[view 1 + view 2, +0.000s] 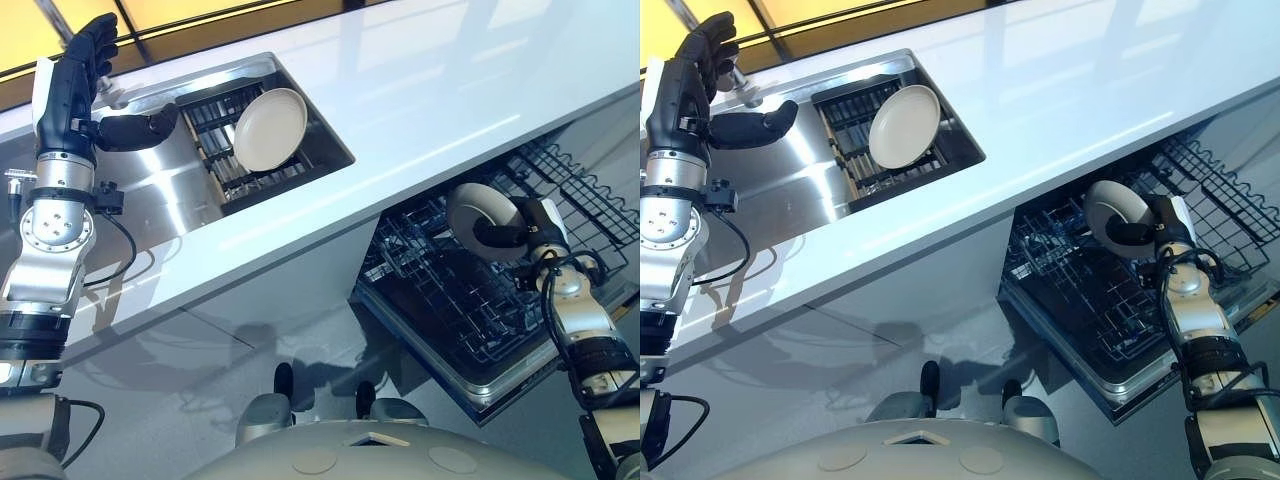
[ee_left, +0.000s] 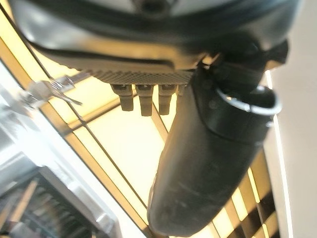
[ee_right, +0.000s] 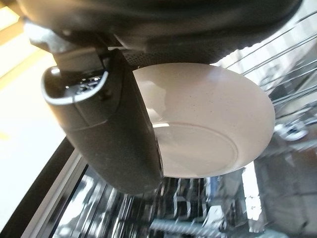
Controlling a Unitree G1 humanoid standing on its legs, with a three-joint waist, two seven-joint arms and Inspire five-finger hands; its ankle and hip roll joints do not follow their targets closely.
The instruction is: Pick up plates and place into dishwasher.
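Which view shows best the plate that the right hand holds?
The right wrist view: the plate is close and its round face shows large, with the right hand gripping its edge. Both eye views show it small, above the dishwasher rack.

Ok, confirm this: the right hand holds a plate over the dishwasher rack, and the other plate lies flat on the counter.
Not the counter: the other plate leans on edge in the drying rack inside the sink, as the left eye view shows. The right hand does hold its plate.
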